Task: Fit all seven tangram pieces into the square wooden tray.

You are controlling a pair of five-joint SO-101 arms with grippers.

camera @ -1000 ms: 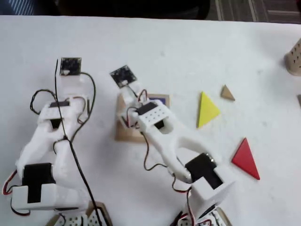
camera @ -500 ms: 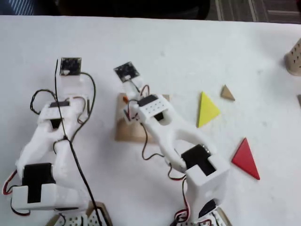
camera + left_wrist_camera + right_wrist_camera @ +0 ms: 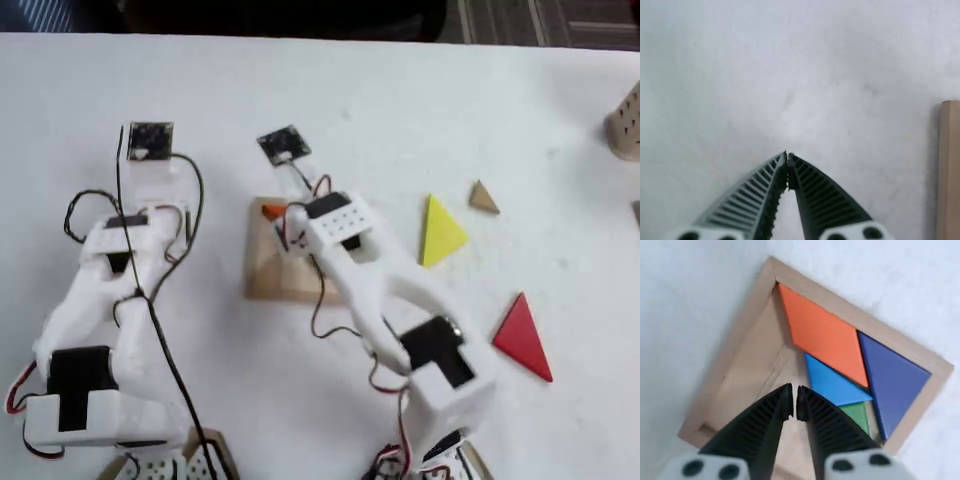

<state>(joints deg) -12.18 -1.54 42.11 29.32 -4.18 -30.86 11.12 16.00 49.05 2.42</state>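
Note:
The square wooden tray (image 3: pixel 268 282) lies under my right arm (image 3: pixel 345 250). In the right wrist view the tray (image 3: pixel 729 356) holds an orange parallelogram (image 3: pixel 822 332), a dark blue triangle (image 3: pixel 892 385), a light blue triangle (image 3: pixel 832 385) and a green piece (image 3: pixel 856 415). My right gripper (image 3: pixel 794 396) hangs shut above the tray's bare wooden floor, holding nothing. A corner of the orange piece (image 3: pixel 272 210) peeks out beside the arm. On the table to the right lie a yellow triangle (image 3: pixel 440 232), a small brown triangle (image 3: pixel 484 198) and a red triangle (image 3: pixel 522 336). My left gripper (image 3: pixel 786 158) is shut and empty over bare table, left of the tray's edge (image 3: pixel 950 170).
The left arm (image 3: pixel 110 290) stands at the left of the white table. A wooden peg block (image 3: pixel 626 125) sits at the far right edge. Wires loop around both arms.
My right arm has swung rightward and towards the far side over the tray. The dark blue piece is now covered by it and the orange corner is uncovered. The left arm has stayed put.

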